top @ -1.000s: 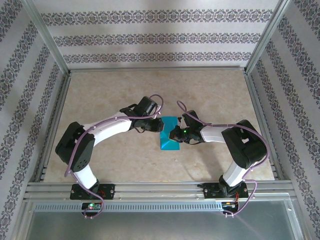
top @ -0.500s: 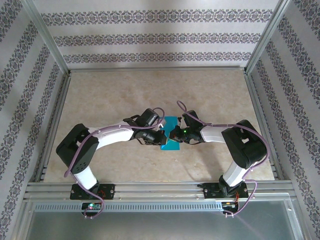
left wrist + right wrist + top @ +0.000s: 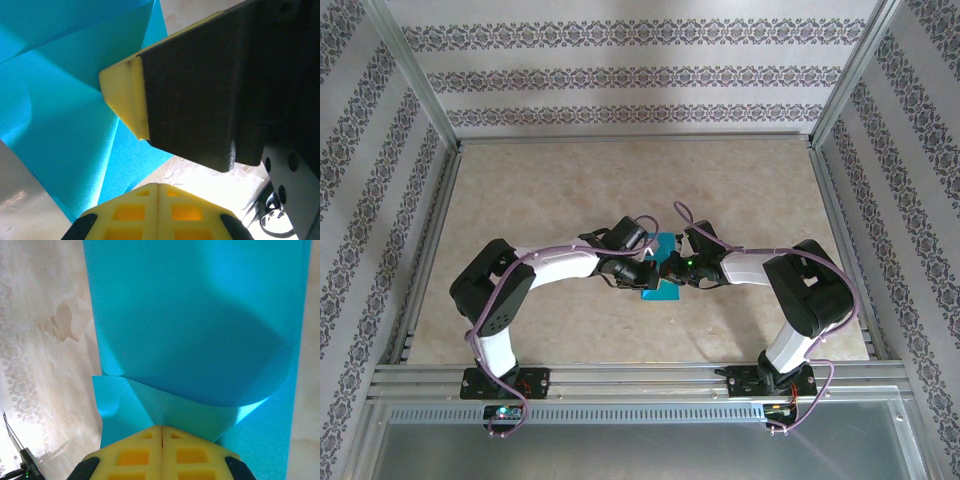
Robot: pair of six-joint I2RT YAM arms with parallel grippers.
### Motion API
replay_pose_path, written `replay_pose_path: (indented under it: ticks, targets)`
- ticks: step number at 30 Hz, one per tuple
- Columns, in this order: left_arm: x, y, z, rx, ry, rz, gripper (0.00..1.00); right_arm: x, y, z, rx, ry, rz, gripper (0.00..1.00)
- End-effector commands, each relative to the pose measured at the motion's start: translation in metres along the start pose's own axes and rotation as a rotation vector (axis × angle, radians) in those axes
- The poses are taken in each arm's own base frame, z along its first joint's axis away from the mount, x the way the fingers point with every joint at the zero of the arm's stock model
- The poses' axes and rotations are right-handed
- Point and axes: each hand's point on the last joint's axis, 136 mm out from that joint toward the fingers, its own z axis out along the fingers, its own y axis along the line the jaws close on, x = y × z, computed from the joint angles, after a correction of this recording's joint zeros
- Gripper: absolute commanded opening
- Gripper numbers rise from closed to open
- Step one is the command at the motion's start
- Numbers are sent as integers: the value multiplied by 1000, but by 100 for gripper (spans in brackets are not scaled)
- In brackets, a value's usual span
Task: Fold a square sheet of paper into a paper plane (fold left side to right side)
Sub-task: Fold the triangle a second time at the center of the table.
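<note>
Item: the square sheet of paper (image 3: 659,292), plain teal-blue, lying mid-table (image 3: 750,190) between the two wrists. From above, only a top corner and a lower strip of it show, because the arms cover the middle.

Condition: creased and layered. In the left wrist view the paper (image 3: 60,125) shows several folds meeting at angles. In the right wrist view one layer (image 3: 190,315) bows up off the layer beneath.

Left gripper (image 3: 645,268): yellow fingertips (image 3: 140,212) pressed together, at the paper's edge. Whether any paper is caught between them cannot be told.

Right gripper (image 3: 671,268): yellow fingertips (image 3: 135,455) pressed together where the raised layer narrows down to them. Whether it is pinching or only pressing cannot be told. One of its dark fingers, with a yellow pad, crosses the left wrist view just above the sheet.

Surround: pale marbled table, patterned wall panels (image 3: 620,75). The sheet's outline is cut off in both wrist views.
</note>
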Motion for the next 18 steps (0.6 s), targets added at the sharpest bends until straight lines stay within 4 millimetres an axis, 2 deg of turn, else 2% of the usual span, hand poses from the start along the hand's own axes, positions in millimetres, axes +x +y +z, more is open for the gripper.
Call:
replay_pose_path:
  ticks: [1, 18]
  targets:
    - [6, 7, 6, -39, 37, 11, 6, 15, -23, 5, 75, 38, 13, 0]
    - [14, 27, 11, -123, 68, 9, 6, 16, -25, 5, 85, 40, 16, 0]
